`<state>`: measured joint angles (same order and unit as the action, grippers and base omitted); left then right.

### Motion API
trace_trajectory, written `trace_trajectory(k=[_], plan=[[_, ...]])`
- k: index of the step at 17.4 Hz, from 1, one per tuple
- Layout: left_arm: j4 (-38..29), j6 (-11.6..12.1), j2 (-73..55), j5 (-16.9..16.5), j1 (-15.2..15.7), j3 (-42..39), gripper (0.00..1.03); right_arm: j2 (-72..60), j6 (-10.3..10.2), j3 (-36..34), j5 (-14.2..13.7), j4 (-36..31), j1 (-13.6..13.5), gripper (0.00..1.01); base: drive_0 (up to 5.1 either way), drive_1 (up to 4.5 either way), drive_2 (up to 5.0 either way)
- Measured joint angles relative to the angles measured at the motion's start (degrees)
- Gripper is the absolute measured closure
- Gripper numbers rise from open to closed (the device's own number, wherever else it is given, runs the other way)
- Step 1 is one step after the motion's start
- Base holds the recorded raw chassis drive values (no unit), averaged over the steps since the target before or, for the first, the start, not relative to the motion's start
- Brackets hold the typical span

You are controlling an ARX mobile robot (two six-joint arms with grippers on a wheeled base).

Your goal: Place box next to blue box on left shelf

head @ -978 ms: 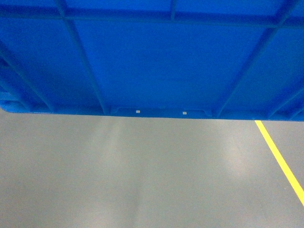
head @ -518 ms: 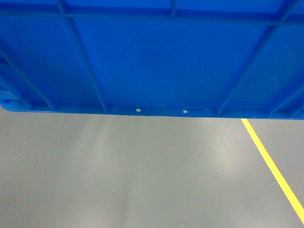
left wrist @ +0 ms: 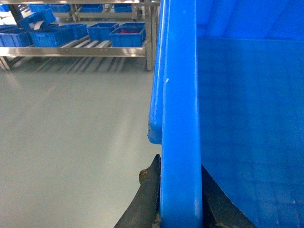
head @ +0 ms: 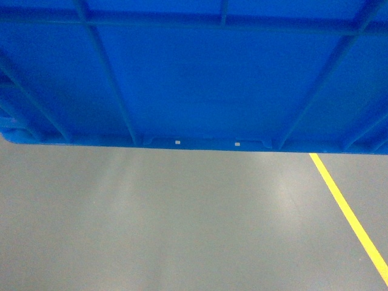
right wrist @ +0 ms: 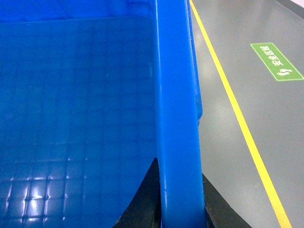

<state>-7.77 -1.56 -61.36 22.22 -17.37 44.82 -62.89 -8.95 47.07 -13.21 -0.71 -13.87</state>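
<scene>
The left gripper [left wrist: 179,209] clamped the left rim of the box [left wrist: 247,123], 1 black finger [left wrist: 145,199] outside the wall and the other inside, so the thick rim filled the jaws; the right gripper [right wrist: 179,204] pinched the opposite rim in the same way, its 2 dark fingers [right wrist: 145,199] straddling the wall. The box hung off the ground between them, over a smooth grey floor [head: 182,224] with a dull sheen. From the left wrist view, the left shelf [left wrist: 85,50] stood well apart at the far side of the room, a silver metal rack with roller tracks carrying several small blue crates [left wrist: 126,35], 1 of them showing something red inside. The box was bright blue plastic: its inside faces bore a fine square grid, and in the head view its ribbed outer surface, crossed by straight and diagonal raised ribs, filled the upper half of the frame. Further right, a yellow line [head: 348,215] ran diagonally across the floor, and beyond it, in the right wrist view, lay a green rectangular floor marking [right wrist: 277,61] with white characters and footprints.
</scene>
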Motion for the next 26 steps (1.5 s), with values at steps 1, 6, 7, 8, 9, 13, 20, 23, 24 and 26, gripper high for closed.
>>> trace_trajectory(k=[1, 6, 7, 8, 9, 13, 20, 23, 24, 26], plan=[[0.07, -0.04, -0.07, -0.11, 0.00, 0.00, 0.94, 0.00, 0.04, 0.00, -0.02, 0.02, 0.00, 0.92, 0.1, 4.34, -4.1], [0.28, -0.04, 0.00, 0.04, 0.00, 0.00, 0.94, -0.04, 0.02, 0.00, 0.02, 0.15, -0.02, 0.92, 0.1, 4.26, -4.1], [0.20, -0.04, 0.00, -0.04, 0.00, 0.00, 0.94, -0.04, 0.02, 0.00, 0.00, 0.15, -0.02, 0.92, -0.2, 3.92, -4.4], [0.42, -0.04, -0.04, 0.07, 0.00, -0.02, 0.94, -0.07, 0.04, 0.00, 0.02, 0.11, -0.02, 0.92, -0.2, 3.92, -4.4], [0.44, -0.07, -0.04, 0.02, 0.00, -0.02, 0.94, -0.04, 0.02, 0.00, 0.02, 0.26, -0.02, 0.92, -0.2, 3.92, -4.4], [0.48, -0.09, -0.04, -0.11, 0.00, -0.07, 0.94, -0.02, 0.07, -0.02, -0.04, 0.33, 0.00, 0.92, -0.1, 4.02, -4.3], [0.13, -0.15, -0.02, -0.02, 0.00, -0.09, 0.94, 0.00, 0.15, -0.02, 0.00, 0.07, -0.02, 0.92, 0.0, 4.14, -4.2], [0.04, -0.15, -0.02, 0.00, 0.00, -0.09, 0.94, 0.00, 0.17, -0.02, 0.00, -0.02, 0.00, 0.92, 0.1, 4.32, -4.0], [0.22, -0.15, -0.02, 0.00, 0.00, -0.09, 0.94, 0.00, 0.17, 0.00, 0.00, 0.07, -0.02, 0.92, 0.2, 4.32, -4.0], [0.42, -0.17, -0.02, 0.02, 0.00, -0.09, 0.94, 0.00, 0.20, 0.00, -0.02, 0.20, 0.00, 0.92, 0.1, 4.24, -4.1]])
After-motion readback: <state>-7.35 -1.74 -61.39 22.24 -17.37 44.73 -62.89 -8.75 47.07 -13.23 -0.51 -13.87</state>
